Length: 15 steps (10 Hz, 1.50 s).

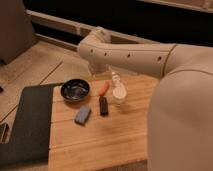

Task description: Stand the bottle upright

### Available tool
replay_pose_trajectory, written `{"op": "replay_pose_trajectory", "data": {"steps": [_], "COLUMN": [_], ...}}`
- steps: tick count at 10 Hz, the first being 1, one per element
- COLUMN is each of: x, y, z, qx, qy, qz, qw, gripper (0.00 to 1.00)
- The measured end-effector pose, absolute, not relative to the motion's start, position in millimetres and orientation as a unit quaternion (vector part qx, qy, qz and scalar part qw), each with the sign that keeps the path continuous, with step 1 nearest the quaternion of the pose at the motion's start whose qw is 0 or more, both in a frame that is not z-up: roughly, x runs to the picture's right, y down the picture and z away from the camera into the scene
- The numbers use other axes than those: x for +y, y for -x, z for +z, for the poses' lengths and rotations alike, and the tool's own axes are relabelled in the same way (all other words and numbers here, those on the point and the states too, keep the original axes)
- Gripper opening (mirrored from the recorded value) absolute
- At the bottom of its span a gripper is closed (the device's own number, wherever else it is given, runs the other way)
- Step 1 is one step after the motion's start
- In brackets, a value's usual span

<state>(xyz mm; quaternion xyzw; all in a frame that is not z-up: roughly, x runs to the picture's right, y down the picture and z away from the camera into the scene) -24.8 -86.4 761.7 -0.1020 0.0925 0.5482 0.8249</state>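
Behind the dark bowl, the arm reaches in from the right and bends sharply down. Its end effector hangs at the far edge of the tabletop; whether it is apart or together I cannot tell. Just right of it, the bottle sits close behind the white cup, apparently upright.
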Motion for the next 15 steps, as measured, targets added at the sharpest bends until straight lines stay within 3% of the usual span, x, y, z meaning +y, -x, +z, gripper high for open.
{"op": "replay_pose_trajectory", "data": {"steps": [5,11,15], "x": [-140,-145,-169], "y": [-19,-41,-52], "z": [803,811,826], "qx": [0.006,0.003,-0.010], "qy": [0.095,0.091,0.044], "qz": [0.608,0.623,0.602], "qw": [0.788,0.777,0.798], "gripper": [0.65,0.65,0.65]}}
